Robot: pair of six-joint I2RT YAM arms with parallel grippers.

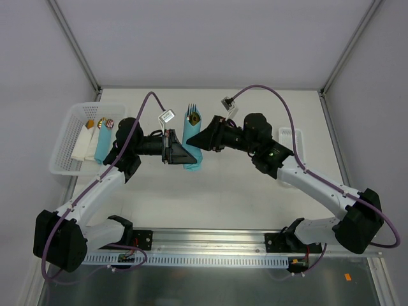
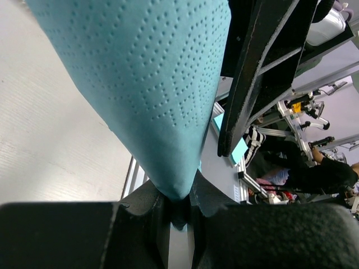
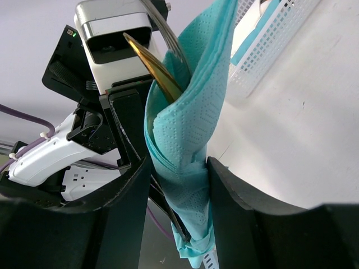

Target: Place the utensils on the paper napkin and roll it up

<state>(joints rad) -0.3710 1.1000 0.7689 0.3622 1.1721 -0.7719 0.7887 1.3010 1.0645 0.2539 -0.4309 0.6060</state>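
Note:
The turquoise paper napkin (image 1: 191, 141) is wrapped into a long roll around the utensils, whose silver and gold tips (image 1: 191, 117) stick out of its far end. In the right wrist view a gold utensil (image 3: 156, 68) pokes from the napkin (image 3: 188, 131). My left gripper (image 1: 184, 155) comes in from the left and is shut on the roll's near end; in its own view the jaws (image 2: 179, 208) pinch a point of the dotted napkin (image 2: 151, 84). My right gripper (image 1: 199, 141) comes from the right, and its jaws (image 3: 179, 193) are part open on both sides of the roll.
A white mesh basket (image 1: 58, 150) at the left holds folded white and turquoise napkins (image 1: 102, 145) and a few small items. A small white tray (image 1: 293, 141) lies at the right, under the right arm. Both arms cross the middle of the table.

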